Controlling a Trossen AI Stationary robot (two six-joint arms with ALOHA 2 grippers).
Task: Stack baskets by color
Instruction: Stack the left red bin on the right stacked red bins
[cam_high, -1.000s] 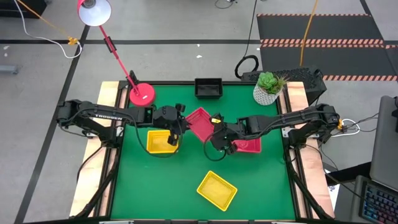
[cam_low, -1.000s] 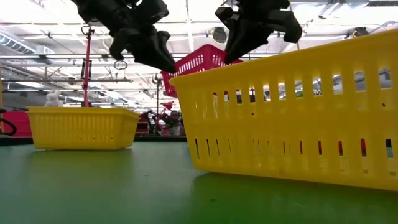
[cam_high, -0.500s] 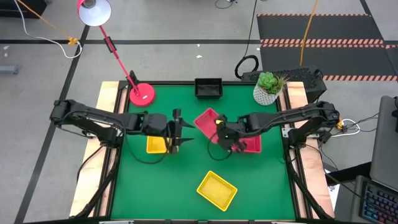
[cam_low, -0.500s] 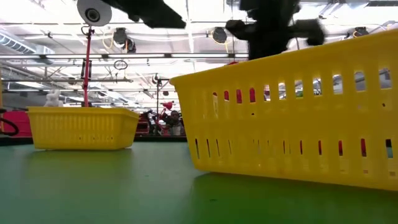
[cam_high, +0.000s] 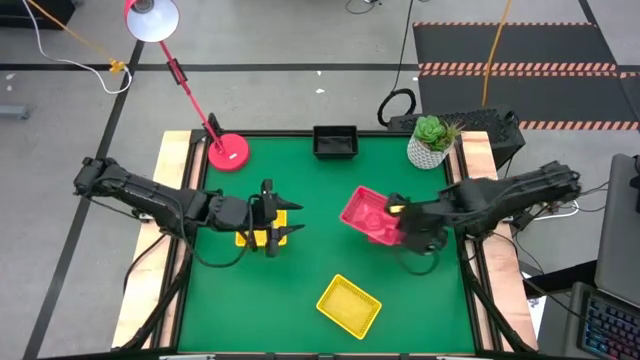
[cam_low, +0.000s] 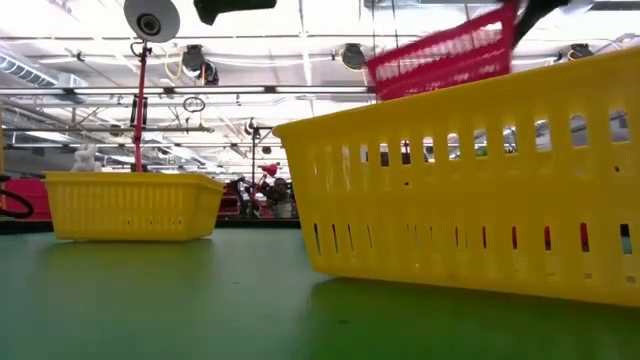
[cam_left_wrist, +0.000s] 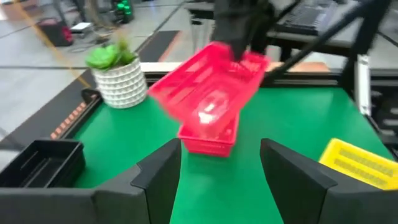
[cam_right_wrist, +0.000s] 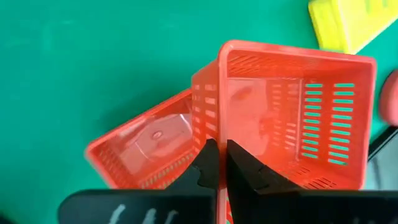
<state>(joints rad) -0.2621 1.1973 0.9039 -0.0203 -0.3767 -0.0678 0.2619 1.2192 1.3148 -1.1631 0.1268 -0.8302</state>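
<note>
My right gripper (cam_high: 402, 216) is shut on a red basket (cam_high: 368, 212), which hangs tilted right of the table's middle. It is above a second red basket (cam_left_wrist: 208, 142) that stands on the green table (cam_high: 300, 280); the right wrist view shows this one too (cam_right_wrist: 143, 149). My left gripper (cam_high: 278, 228) stands open and holds nothing, just right of a yellow basket (cam_high: 248, 236) resting on its base. Another yellow basket (cam_high: 348, 305) lies near the front edge. A black basket (cam_high: 335, 142) sits at the far edge. My right gripper pinches the rim of one wall (cam_right_wrist: 219, 134) of the red basket, one finger inside and one outside. The fingers slant down from the table's right side. The basket is lifted clear and tilted, its open top showing from above, over the second red basket.
A white plant pot (cam_high: 432, 145) stands at the far right corner, and a red lamp base (cam_high: 228, 152) at the far left. The low view is half filled by the near yellow basket (cam_low: 470, 180). Bare green table lies at the near left and far middle.
My left gripper has opened, let go of the red basket and moved up and a little toward the table's near edge, rolling its wrist. My right gripper has carried the red basket up and toward the right edge, so it now hangs tilted above the other red basket.
</note>
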